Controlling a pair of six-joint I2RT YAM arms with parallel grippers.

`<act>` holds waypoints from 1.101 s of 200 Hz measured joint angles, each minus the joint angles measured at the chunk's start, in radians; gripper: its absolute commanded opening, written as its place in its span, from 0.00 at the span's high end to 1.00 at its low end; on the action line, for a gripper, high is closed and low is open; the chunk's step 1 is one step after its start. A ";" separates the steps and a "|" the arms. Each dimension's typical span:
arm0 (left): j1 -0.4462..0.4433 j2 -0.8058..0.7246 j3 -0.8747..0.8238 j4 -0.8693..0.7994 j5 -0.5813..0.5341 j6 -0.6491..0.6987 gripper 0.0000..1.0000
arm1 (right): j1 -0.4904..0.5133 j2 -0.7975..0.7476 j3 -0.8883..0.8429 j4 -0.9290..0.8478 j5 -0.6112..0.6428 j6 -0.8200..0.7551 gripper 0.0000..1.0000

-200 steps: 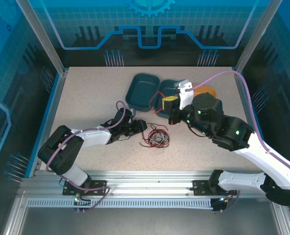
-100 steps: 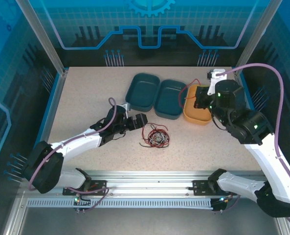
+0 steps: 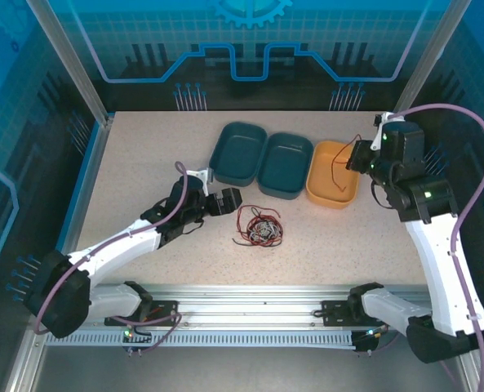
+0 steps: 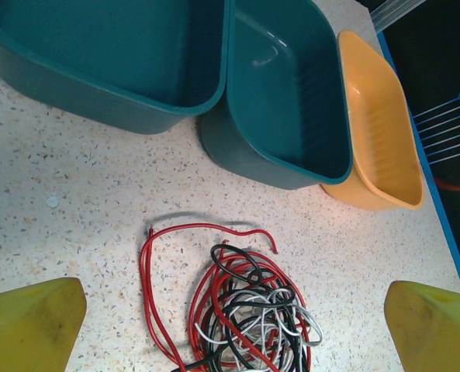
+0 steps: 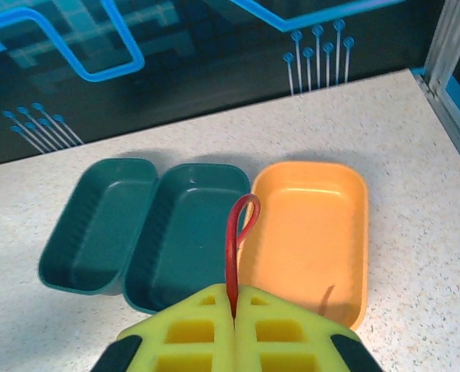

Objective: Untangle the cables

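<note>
The right hand (image 5: 235, 301) has swung over the orange tray (image 5: 360, 232), clenched on a red cable (image 5: 231, 240) — one strand freed, it seems. The left hand (image 3: 225, 201) has sprung open beside the remaining tangle (image 3: 259, 228) on the counter (image 3: 144, 163).

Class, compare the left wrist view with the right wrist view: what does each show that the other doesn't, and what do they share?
Left wrist view, not the right: a tangle of red, black and white cables, lying between the yellow fingers of the wide-open left gripper. Right wrist view, not the left: the right gripper shut on a single red cable that loops upward, and a dark back wall with blue patterns. Both: two teal trays and an orange tray side by side on the speckled table.
</note>
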 measured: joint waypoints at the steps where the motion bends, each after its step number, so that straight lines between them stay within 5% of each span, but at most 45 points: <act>1: 0.000 -0.001 0.000 0.000 0.000 0.002 0.01 | -0.003 0.002 -0.001 0.001 -0.003 0.000 1.00; 70: 0.001 -0.010 0.000 0.000 -0.001 0.010 0.01 | -0.140 0.139 -0.063 0.052 -0.113 0.000 1.00; 220: 0.004 0.005 0.000 0.006 0.029 0.010 0.01 | -0.169 0.663 -0.031 0.159 -0.061 -0.143 1.00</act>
